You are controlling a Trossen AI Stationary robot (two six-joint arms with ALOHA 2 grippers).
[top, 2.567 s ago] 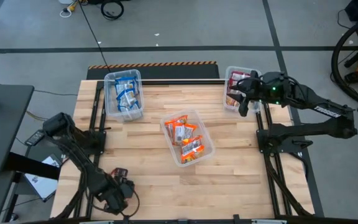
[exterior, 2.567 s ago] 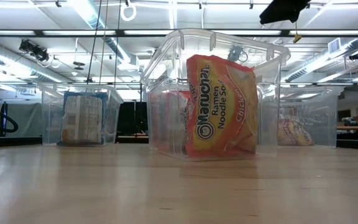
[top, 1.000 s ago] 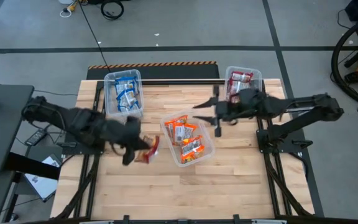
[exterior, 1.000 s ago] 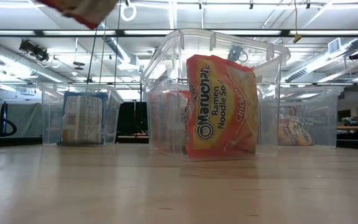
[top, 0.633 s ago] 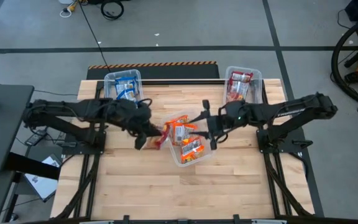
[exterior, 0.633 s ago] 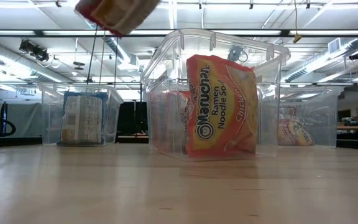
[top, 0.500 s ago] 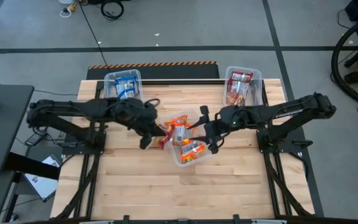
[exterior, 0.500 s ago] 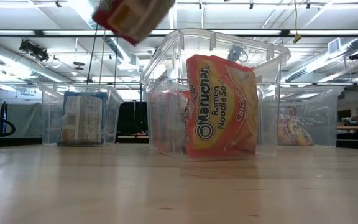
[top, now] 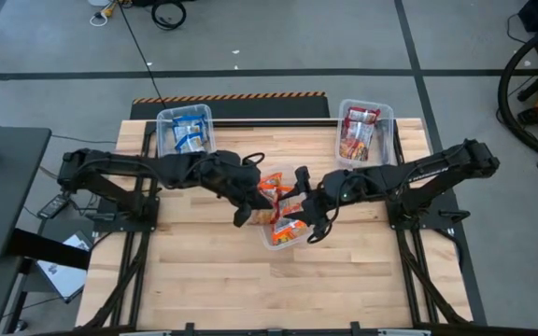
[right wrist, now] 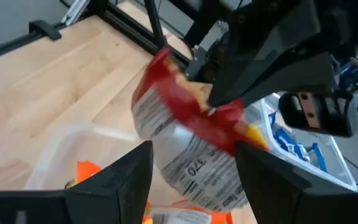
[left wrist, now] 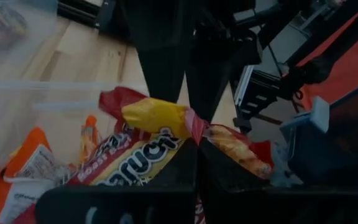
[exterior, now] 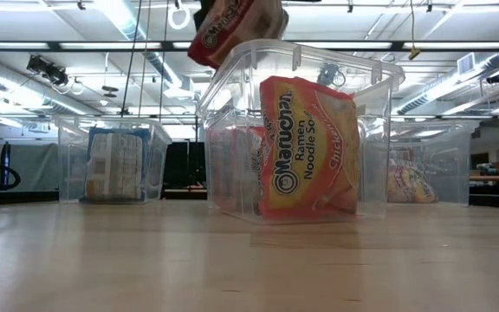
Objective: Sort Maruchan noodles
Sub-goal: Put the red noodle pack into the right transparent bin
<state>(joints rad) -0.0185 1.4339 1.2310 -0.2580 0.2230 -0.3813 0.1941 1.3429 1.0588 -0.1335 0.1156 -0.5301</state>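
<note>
Risk noted: the dark red packet (right wrist: 188, 134) could be dropped among the orange packets (top: 286, 227) in the centre bin (top: 271, 241) if the left gripper (top: 250, 198), pinched shut on its crimped edge, is released before the right gripper (top: 308, 220) is closed. Both arms are stretched inward and meet above the centre bin, where the packet is held. The right gripper's fingers (right wrist: 123, 180) are spread either side of the packet, not yet closed.

left gripper (top: 250, 203) clamped, right gripper (top: 299, 217) spread
</note>
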